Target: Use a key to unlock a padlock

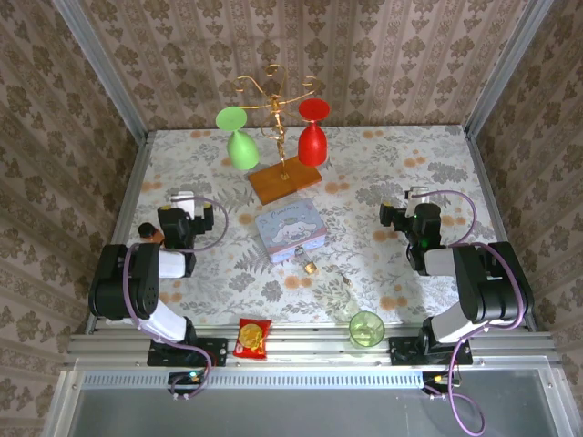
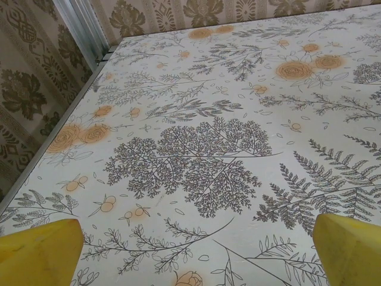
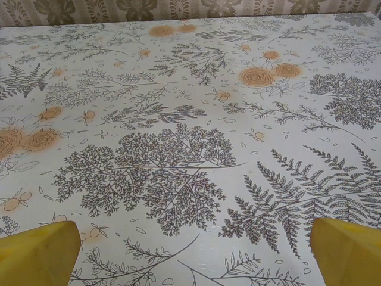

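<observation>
Padlock [image 1: 311, 267] just beside the tin [image 1: 290, 229] (tiny), both arms folded low, left gripper [image 1: 185, 198] and right gripper [image 1: 417, 193] spread wide, empty

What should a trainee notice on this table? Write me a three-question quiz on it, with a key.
1. Multiple choice: the padlock lies nearest to which item? A) the pale blue tin; B) the green cup; C) the snack packet.
2. True or false: the left gripper and the right gripper both have their jaws open and hold nothing.
3. Fill in: two glasses hang on the gold wire stand, one green and one ____.

Key: 1 A; 2 true; 3 red.
</observation>
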`<state>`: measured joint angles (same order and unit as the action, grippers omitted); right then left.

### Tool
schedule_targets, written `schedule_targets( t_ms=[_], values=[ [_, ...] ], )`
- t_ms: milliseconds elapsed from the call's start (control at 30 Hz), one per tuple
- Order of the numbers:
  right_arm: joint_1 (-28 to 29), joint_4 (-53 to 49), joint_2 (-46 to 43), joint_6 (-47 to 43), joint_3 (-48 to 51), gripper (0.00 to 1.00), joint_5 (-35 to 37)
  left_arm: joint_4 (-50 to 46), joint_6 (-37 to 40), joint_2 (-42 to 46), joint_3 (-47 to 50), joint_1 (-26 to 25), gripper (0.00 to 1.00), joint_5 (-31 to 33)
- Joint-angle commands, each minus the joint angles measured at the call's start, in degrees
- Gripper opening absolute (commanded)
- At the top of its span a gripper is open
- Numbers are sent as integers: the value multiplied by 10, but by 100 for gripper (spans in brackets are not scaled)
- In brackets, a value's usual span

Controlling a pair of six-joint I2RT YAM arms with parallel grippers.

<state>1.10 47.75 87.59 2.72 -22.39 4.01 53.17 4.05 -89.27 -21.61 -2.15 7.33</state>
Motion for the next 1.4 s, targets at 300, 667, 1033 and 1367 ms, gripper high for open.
schedule_targets(
  t_ms=[300,667,1033,1367],
  values=[
    [0,6,0,-11,-12,100,-6,4,-4,0,-5,1,100,-23],
    [-1,4,0,-10,-13,100,-9,2,-6,0,-6,5,100,-28],
    [-2,3,1,-10,-14,100,-9,1,-9,0,-5,9,100,-36],
    [-1,-12,-22,-18,-13,100,-24,59,1,24,32,-5,100,-12]
  ],
)
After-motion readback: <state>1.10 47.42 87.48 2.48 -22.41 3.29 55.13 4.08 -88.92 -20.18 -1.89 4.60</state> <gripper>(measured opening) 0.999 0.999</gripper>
